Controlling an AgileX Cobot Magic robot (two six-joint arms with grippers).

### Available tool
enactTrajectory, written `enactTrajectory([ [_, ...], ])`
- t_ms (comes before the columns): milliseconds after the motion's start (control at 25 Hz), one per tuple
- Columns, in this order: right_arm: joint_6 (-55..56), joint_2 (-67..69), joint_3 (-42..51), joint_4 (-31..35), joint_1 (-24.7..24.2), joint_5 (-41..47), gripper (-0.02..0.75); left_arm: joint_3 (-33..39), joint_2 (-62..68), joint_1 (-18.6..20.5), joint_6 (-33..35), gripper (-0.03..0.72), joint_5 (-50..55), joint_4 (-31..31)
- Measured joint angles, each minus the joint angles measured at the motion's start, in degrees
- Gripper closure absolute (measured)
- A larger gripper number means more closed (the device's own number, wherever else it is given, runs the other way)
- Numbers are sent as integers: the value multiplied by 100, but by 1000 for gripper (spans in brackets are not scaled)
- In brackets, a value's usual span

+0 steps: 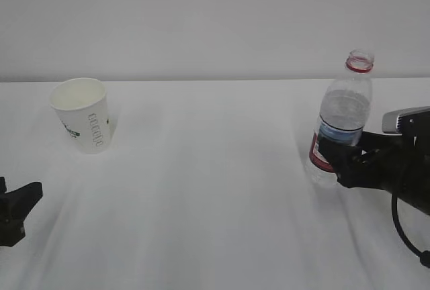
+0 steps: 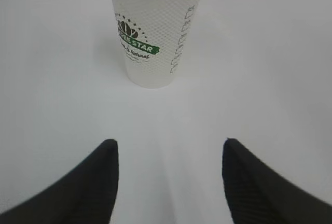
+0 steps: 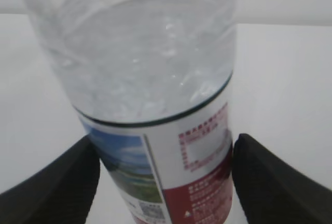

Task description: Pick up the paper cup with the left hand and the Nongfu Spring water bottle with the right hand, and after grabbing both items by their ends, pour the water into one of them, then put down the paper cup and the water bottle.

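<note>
While the cup stood at 10 o'clock | left claw gaped empty short of it | right claw flanked the upright bottle wide, grip unclear.

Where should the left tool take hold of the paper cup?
Around the lower side wall of the paper cup, approached level from the front, as the left tool already faces it. The cup stands upright, tapers downward, and nothing crowds its flanks.

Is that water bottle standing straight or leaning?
Standing straight: the water bottle is upright, its open red-ringed neck straight above its base, with the right gripper around its label.
</note>
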Motion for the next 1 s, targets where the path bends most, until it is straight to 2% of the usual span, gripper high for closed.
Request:
enactTrajectory([
  [80,60,0,-84,-33,0,0,146,0,0,0,0,227,0,-5],
  [200,257,71,-131,-62,0,-23,91,0,0,0,0,227,0,-5],
  [320,341,196,-131,-124,0,-33,69,0,0,0,0,227,0,-5],
  [1000,378,584,-563,-166,0,-46,64,0,0,0,0,227,0,54],
])
